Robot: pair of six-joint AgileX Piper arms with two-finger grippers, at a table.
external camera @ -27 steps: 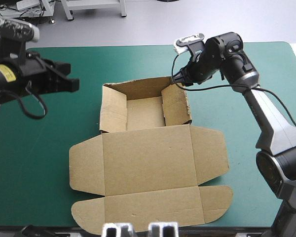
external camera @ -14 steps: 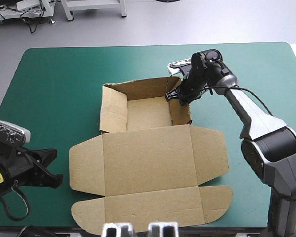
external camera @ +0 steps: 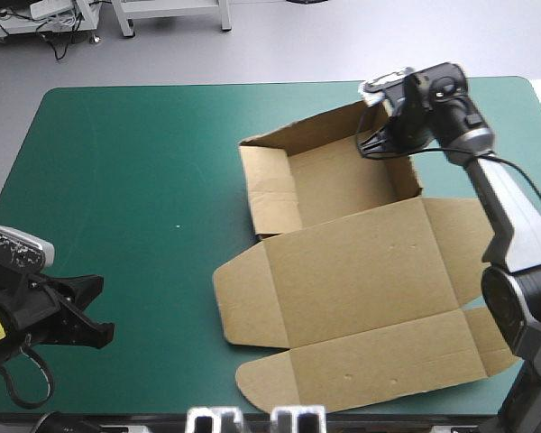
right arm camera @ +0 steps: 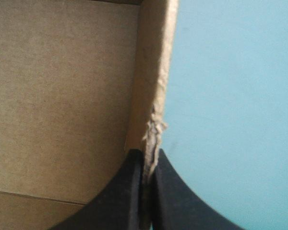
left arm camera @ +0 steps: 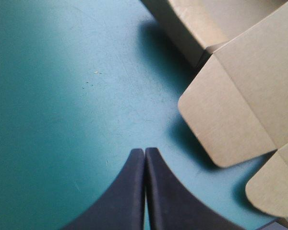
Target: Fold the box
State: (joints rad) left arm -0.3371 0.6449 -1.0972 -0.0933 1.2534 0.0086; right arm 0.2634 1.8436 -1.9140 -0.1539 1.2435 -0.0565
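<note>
The brown cardboard box (external camera: 352, 271), a cut sheet with rounded flaps, sits on the right half of the teal-green table cover (external camera: 126, 180), turned a little askew. Its far part stands up as an open tray with raised walls. The wide lid panel lies flat toward the near edge, its tuck flap almost at that edge.

The right gripper (external camera: 379, 144) reaches to the tray's right wall near the far corner. Seen from its wrist, its black fingers (right arm camera: 127, 201) are pressed together on the top edge of that wall (right arm camera: 153, 72), and the board is frayed just where they pinch it. The tray floor is on one side, bare cover on the other.

The left gripper (external camera: 92, 311) is over the table's near left corner, well apart from the box. Its fingers (left arm camera: 129, 191) meet in one point with nothing between them. A rounded side flap of the box (left arm camera: 230, 110) lies ahead and off to one side, not touching.
</note>
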